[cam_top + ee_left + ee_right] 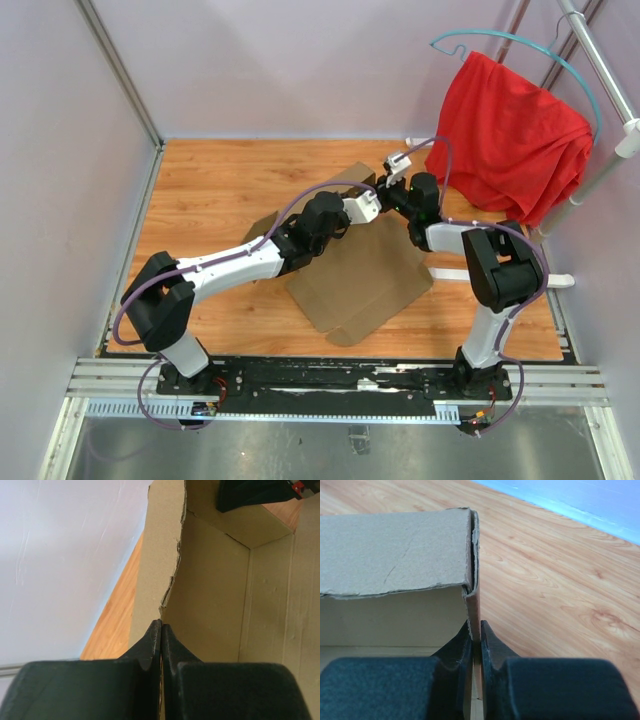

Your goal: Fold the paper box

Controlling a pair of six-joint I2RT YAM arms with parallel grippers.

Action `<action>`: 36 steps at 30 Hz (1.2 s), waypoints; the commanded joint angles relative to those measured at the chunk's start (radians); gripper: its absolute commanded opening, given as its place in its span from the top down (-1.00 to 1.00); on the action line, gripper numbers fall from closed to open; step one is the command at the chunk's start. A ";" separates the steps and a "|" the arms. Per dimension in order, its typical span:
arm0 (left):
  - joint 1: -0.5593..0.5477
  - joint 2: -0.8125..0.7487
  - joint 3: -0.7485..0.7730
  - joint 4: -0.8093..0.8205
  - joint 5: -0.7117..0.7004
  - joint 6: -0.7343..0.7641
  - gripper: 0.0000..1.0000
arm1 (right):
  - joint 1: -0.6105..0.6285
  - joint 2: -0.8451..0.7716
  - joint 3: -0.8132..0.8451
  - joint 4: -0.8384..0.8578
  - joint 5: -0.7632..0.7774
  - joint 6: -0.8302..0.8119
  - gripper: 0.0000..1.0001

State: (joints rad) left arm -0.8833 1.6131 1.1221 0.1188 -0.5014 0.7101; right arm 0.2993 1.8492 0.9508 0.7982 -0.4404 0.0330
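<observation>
The paper box [365, 285] is plain brown cardboard lying partly folded on the wooden table, with one wall raised at its far side. Both grippers meet at that raised wall. In the left wrist view my left gripper [161, 624] is shut on the thin edge of an upright cardboard panel [210, 590]. In the right wrist view my right gripper [476, 630] is shut on the upright corner wall, just below a folded-over flap [395, 550]. From above, the left gripper [375, 195] and right gripper [392, 188] sit almost touching.
A red cloth [510, 135] hangs on a blue hanger from a metal rack at the back right. Pale walls enclose the wooden table [215, 180] on the left and back. The right arm's dark link [255, 492] shows beyond the cardboard.
</observation>
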 commanded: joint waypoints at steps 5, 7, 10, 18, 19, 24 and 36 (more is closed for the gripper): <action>-0.019 0.008 -0.011 0.038 0.021 -0.013 0.99 | 0.059 -0.013 -0.092 0.009 0.331 0.032 0.91; -0.021 0.011 -0.009 0.042 0.021 -0.013 0.99 | 0.069 -0.015 -0.095 0.006 0.367 0.032 0.83; -0.023 0.013 -0.005 0.043 0.018 -0.012 0.99 | 0.070 -0.003 -0.095 0.015 0.338 0.044 0.62; -0.023 0.011 -0.007 0.044 0.012 -0.009 0.99 | 0.069 0.034 -0.076 0.030 0.243 0.064 0.21; -0.023 0.011 -0.007 0.043 0.011 -0.008 0.99 | 0.069 0.039 -0.073 0.031 0.238 0.064 0.30; -0.023 0.011 -0.008 0.044 0.007 -0.012 0.99 | 0.069 0.044 -0.063 0.032 0.252 0.061 0.97; -0.030 -0.007 0.016 0.074 -0.203 -0.142 0.15 | 0.070 -0.007 -0.081 -0.026 0.325 0.093 0.99</action>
State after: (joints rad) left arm -0.9016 1.6150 1.1198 0.1532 -0.5781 0.6746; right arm 0.3645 1.8778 0.8745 0.8223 -0.1726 0.0853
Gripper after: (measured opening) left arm 0.331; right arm 0.033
